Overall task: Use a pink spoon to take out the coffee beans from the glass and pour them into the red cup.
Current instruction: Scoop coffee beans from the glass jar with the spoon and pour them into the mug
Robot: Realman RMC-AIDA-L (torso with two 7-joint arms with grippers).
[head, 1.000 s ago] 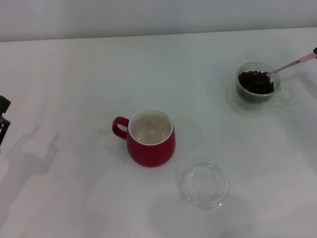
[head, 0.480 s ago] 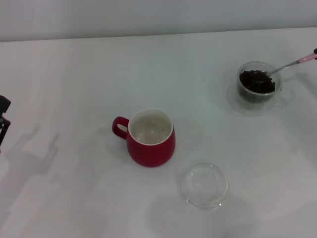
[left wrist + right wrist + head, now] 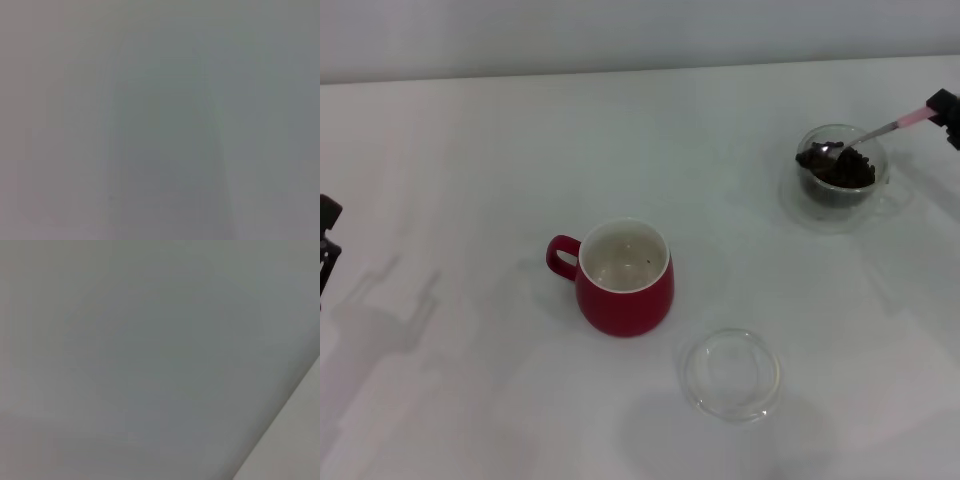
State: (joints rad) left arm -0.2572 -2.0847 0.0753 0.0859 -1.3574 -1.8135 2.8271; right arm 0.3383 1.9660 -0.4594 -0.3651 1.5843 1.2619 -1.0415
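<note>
My right pincer (image 3: 946, 108) clamps the pink spoon (image 3: 865, 137); heaped coffee beans (image 3: 820, 157) could spill tableward if I tilt.

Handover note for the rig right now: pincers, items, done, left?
Right pincer: at the table's far right edge, holding the spoon by its pink handle; the bowl, loaded with beans, sits at the rim of the glass.
Left pincer: parked at the left edge, idle.
Red cup: centre, upright, no beans visible inside. A clear dish lies in front of it, to its right.
Done: spoon gripped, scoop loaded.
Left: carry the scoop to the cup, tip it in, repeat.
</note>
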